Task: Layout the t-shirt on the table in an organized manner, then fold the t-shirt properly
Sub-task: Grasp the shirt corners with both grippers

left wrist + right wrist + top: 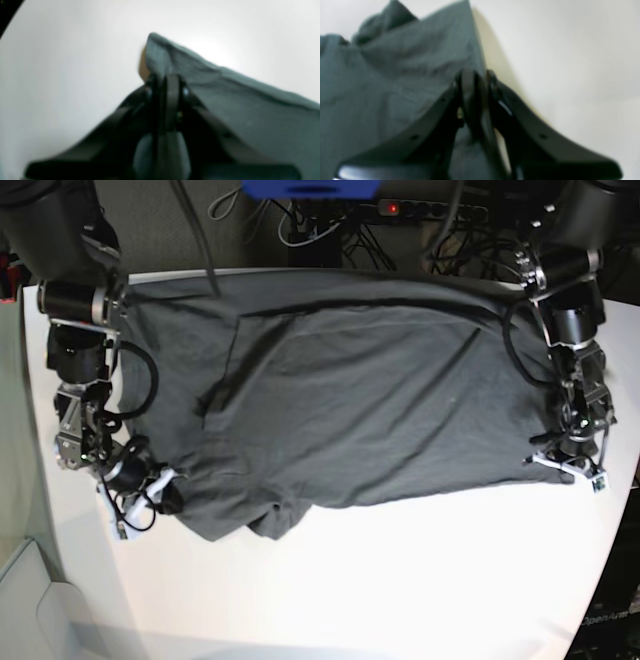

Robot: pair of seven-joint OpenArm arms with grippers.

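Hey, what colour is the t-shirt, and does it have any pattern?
Plain dark charcoal grey, no pattern; the t-shirt shows best in the base view.

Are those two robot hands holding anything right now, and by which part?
Both hold the t-shirt. The left hand is shut on one side edge, the right hand on the opposite one, near the corners closest to the camera.

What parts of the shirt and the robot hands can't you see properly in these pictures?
- The t-shirt: its far edge runs under the arms and cables in the base view, so the collar is hidden.
- Left gripper: the left wrist view is blurred; the fingertips look closed on cloth.
- Right gripper: blurred in the right wrist view; the pinched hem is unclear.
- The table: cut off by the edges.
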